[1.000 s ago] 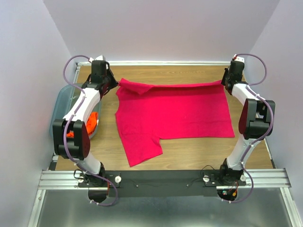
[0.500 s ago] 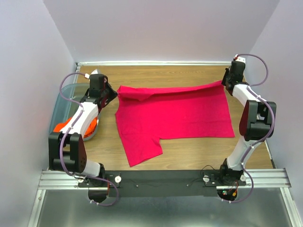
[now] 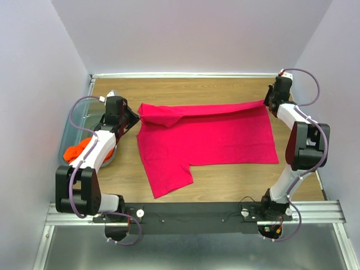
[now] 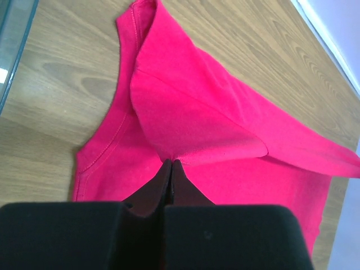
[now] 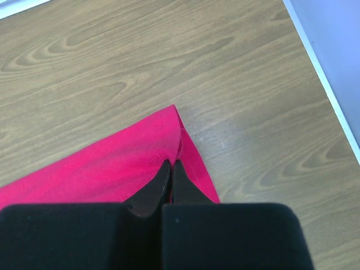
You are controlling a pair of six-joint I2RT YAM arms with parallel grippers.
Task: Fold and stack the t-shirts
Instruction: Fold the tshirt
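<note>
The left gripper has come back from the far-left corner of the brown wooden table toward its near edge. It has dragged its pinched corner of the magenta-pink cloth t-shirt along. The shirt's far edge ran nearly straight across before; now it slants nearer on the left, and the flap folded over there has grown wider. The left arm's elbow has swung nearer too, uncovering more of the bright orange cloth t-shirt in the translucent blue-grey plastic bin.
</note>
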